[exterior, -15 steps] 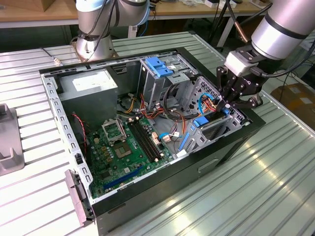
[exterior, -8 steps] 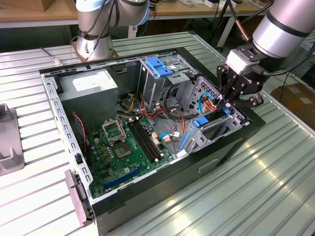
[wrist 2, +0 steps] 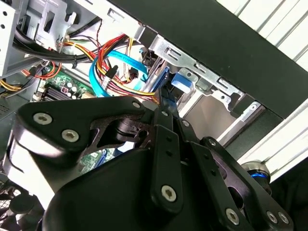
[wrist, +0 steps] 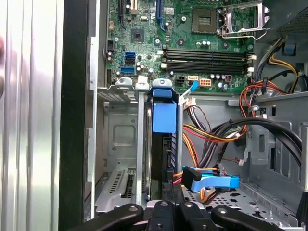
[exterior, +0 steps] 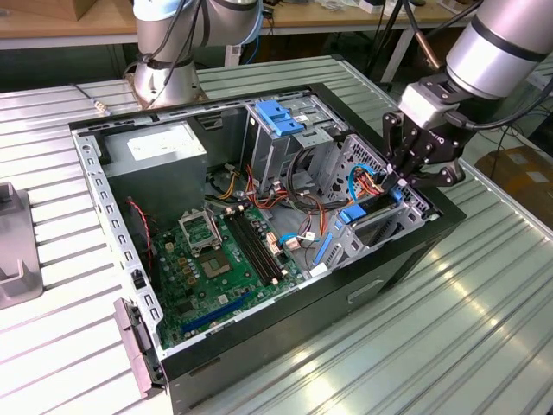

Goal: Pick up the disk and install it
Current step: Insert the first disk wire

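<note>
Cables (wrist: 226,132) beside seated disk (wrist: 163,139)

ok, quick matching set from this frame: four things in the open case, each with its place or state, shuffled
1. black claw
2. grey-metal disk with blue plastic rails
3. grey power-supply box
4. green motherboard

a. flat on the case floor
b. on edge in the drive cage
c. case corner by the arm's base
d. at the disk's end, over the cage

Pairs: 1-d, 2-b, 3-c, 4-a
</note>
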`<state>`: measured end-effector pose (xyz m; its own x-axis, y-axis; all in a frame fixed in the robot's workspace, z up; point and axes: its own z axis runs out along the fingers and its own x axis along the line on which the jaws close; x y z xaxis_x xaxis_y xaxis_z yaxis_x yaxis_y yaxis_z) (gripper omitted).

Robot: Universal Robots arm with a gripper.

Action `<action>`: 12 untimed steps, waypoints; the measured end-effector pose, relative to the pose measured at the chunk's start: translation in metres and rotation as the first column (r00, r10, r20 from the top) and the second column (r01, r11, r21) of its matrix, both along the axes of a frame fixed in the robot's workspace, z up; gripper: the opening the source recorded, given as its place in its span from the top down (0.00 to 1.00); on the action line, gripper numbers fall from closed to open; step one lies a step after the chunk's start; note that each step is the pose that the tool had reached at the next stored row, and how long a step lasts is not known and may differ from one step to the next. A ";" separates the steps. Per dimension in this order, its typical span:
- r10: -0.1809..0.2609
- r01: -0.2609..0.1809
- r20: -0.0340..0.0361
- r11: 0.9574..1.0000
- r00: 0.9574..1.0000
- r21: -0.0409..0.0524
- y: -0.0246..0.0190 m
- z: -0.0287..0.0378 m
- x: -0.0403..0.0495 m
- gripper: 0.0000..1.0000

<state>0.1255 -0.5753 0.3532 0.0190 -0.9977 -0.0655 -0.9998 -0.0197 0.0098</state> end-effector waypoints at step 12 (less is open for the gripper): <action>0.000 0.000 -0.012 1.000 1.000 0.001 0.0000 0.0163 0.0151 0.90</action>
<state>0.1406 -0.5753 0.3695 0.0183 -0.9976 -0.0667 -0.9996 -0.0197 0.0215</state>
